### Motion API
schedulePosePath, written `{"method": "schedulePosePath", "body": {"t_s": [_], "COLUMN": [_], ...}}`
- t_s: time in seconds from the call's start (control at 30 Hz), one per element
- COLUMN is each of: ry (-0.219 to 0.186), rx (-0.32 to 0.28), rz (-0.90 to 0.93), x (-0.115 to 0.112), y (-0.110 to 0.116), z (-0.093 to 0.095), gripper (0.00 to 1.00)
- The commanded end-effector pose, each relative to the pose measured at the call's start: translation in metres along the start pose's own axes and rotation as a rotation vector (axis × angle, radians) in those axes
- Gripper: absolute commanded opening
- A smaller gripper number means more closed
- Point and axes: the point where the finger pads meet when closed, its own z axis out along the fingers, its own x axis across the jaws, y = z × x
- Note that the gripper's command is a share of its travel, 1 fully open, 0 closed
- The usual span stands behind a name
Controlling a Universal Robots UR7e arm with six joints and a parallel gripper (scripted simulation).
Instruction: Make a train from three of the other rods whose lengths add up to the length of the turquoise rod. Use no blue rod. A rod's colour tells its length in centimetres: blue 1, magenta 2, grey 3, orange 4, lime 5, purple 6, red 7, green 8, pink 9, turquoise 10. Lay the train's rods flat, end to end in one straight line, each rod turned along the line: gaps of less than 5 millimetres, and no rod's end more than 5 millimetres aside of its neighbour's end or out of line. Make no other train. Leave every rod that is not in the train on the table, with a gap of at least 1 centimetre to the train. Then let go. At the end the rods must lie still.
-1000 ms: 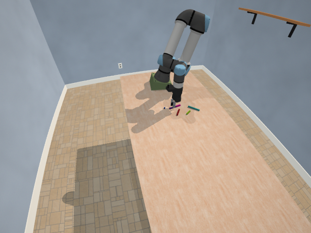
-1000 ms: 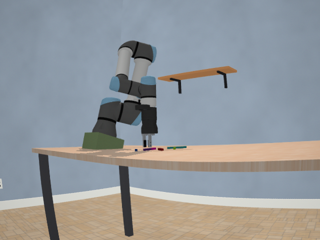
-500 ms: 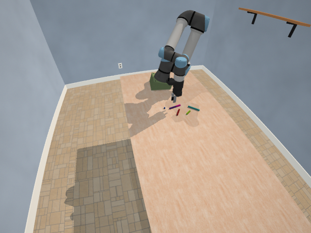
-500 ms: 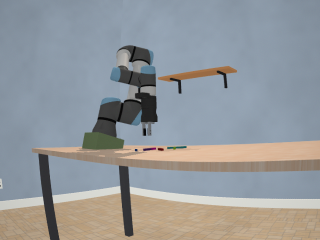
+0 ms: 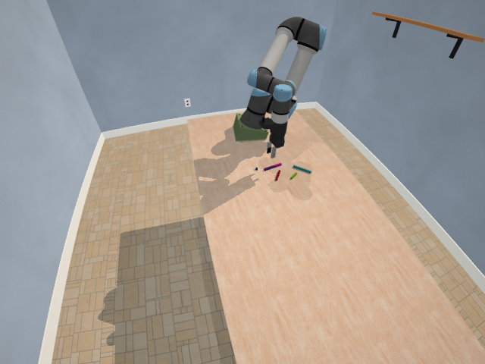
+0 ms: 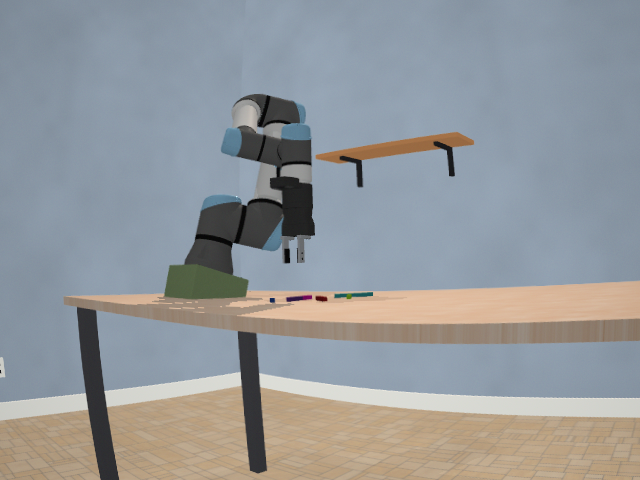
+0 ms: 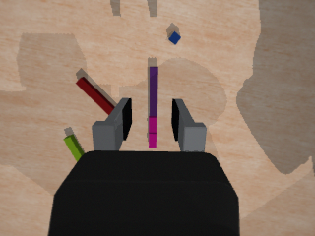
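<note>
My gripper (image 5: 270,150) (image 6: 293,255) (image 7: 152,111) is open and empty, well above the table. Below it, a purple rod (image 5: 270,167) (image 6: 298,298) (image 7: 154,88) and two short magenta rods (image 5: 279,164) (image 7: 153,132) lie flat, end to end in one line. A red rod (image 5: 277,174) (image 6: 321,298) (image 7: 95,95) lies at an angle beside them. A lime rod (image 5: 292,175) (image 6: 348,296) (image 7: 74,147) lies further off. The turquoise rod (image 5: 301,169) (image 6: 361,295) lies beyond the lime one. A small blue rod (image 5: 256,168) (image 6: 271,299) (image 7: 174,37) lies past the purple rod's far end.
The rods lie on a long wooden table (image 5: 313,254) (image 6: 465,315) near the arm's green base block (image 5: 248,131) (image 6: 204,281). A wall shelf (image 6: 392,148) hangs high behind.
</note>
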Motion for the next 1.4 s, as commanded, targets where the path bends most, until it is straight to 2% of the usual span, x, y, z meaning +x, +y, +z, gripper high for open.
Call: {"method": "schedulePosePath", "body": {"t_s": [0.0, 0.67, 0.93, 1.0, 1.23, 1.37], "ry": [-0.001, -0.001, -0.001, -0.001, -0.001, -0.001], "rx": [0.000, 0.000, 0.000, 0.000, 0.000, 0.000], "rz": [0.000, 0.000, 0.000, 0.000, 0.000, 0.000], "x": [0.000, 0.000, 0.000, 0.000, 0.000, 0.000], "y": [0.000, 0.000, 0.000, 0.000, 0.000, 0.000], "z": [0.000, -0.005, -0.038, -0.038, -0.075, -0.088], "gripper": [1.00, 1.00, 1.00, 1.00, 1.00, 1.00]}}
